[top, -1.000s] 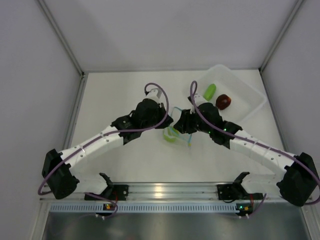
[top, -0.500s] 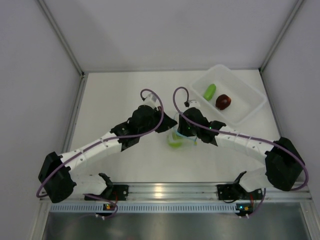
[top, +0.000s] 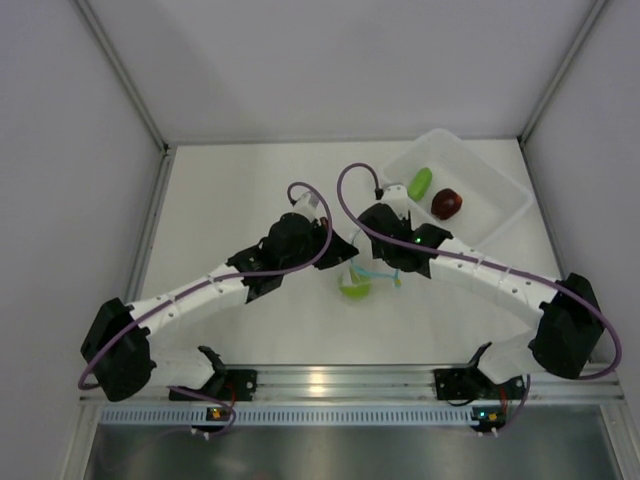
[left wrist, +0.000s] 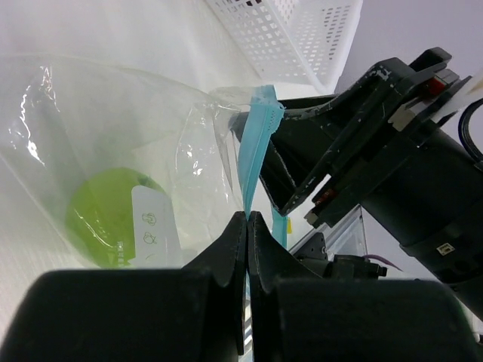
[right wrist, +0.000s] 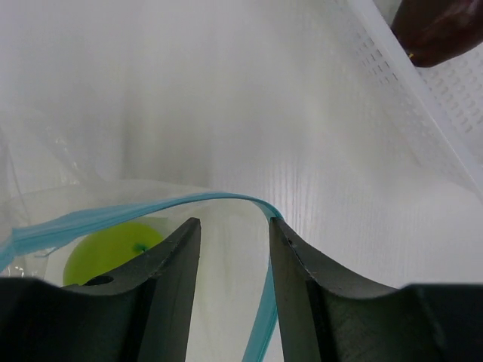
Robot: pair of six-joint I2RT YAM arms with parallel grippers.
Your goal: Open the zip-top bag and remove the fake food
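We see a white table point(top: 240, 190) boxed in by 3 plain pale walls point(top: 340, 60), far, left and right. 2 metal posts point(top: 120, 70) rise at its far corners. An aluminium rail point(top: 330, 380) along the near edge catches soft light.
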